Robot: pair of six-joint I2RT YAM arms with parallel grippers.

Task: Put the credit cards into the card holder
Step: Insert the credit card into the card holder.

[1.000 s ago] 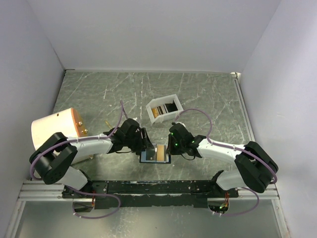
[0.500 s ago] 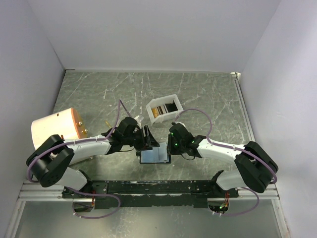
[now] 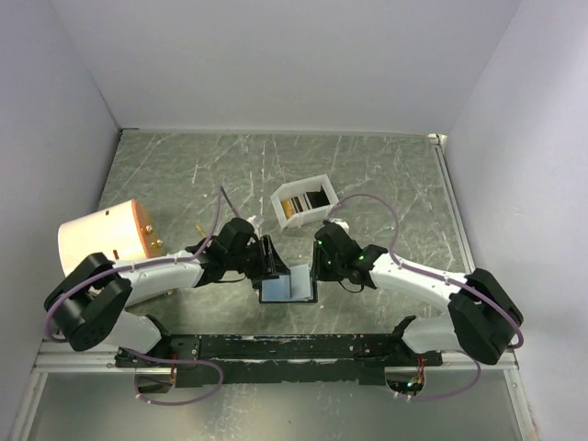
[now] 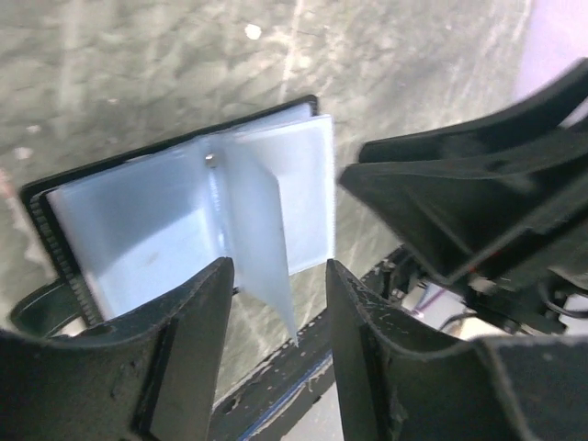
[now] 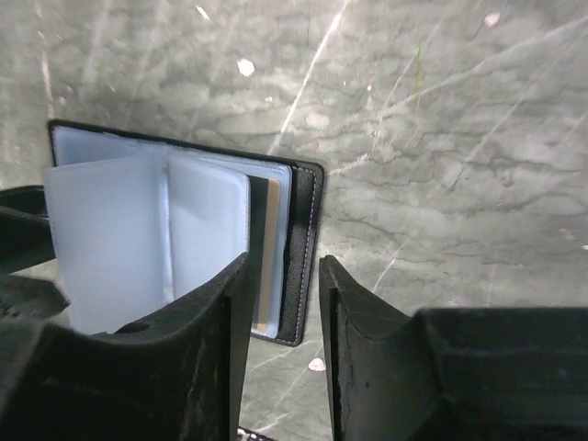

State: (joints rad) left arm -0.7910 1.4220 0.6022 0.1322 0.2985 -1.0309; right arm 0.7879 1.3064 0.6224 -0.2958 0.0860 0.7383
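Nearest, low in the middle of the overhead view, the card holder (image 3: pixel 289 287) lies open on the table (image 3: pixel 395 175), its pale leaves fanned up. The left claw (image 4: pixel 277 294) stands fairly wide, with one loose clear leaf (image 4: pixel 262 230) poking between its jaws, not pinched as far as I can tell. The right claw (image 5: pixel 285 276) is parted only narrowly, hovering over the holder's black outer edge and holding nothing. A tan strip (image 5: pixel 267 257) under the leaves looks like one card already in.

The risk, I judge, is the floppy leaves: if one falls over a pocket, a card would jam or slide off. The holder may also skid when pushed. Both claws crowd it, leaving little room.

Further up, at the left edge, sits a round cream tub (image 3: pixel 96 241), out of the way. Beyond the claws, above centre, the white box (image 3: pixel 278 197) holds the other credit cards (image 3: pixel 306 200), gold and dark.
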